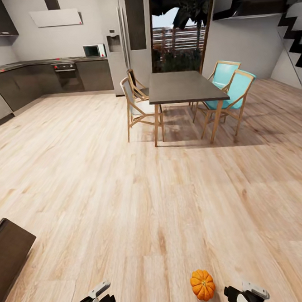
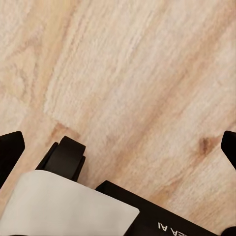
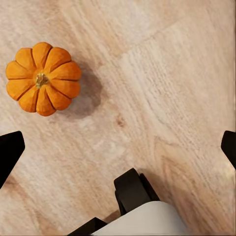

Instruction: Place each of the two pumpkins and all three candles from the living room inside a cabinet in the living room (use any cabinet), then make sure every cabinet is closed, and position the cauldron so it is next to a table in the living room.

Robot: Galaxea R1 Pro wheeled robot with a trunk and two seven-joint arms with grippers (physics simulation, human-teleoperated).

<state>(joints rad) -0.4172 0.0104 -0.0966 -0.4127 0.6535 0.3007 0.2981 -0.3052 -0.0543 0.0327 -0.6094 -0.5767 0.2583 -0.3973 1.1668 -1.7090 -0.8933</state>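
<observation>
One small orange ribbed pumpkin (image 1: pixel 202 284) sits upright on the wooden floor close in front of me, between my two arms and nearer the right one. In the right wrist view the pumpkin (image 3: pixel 43 78) lies off to one side of my right gripper (image 3: pixel 118 147), whose fingertips (image 3: pixel 10 150) stand wide apart, open and empty. My left gripper (image 2: pixel 118 147) is also open, over bare floor. A corner of the dark-brown cabinet (image 1: pixel 9 253) shows at the lower left of the head view. The candles and the cauldron are out of view.
A dark dining table (image 1: pixel 187 87) with several chairs, two of them turquoise (image 1: pixel 237 89), stands ahead across open wooden floor. Grey kitchen units (image 1: pixel 23 84) and a fridge (image 1: pixel 128 34) line the far wall. Black stairs (image 1: pixel 295 26) rise at the right.
</observation>
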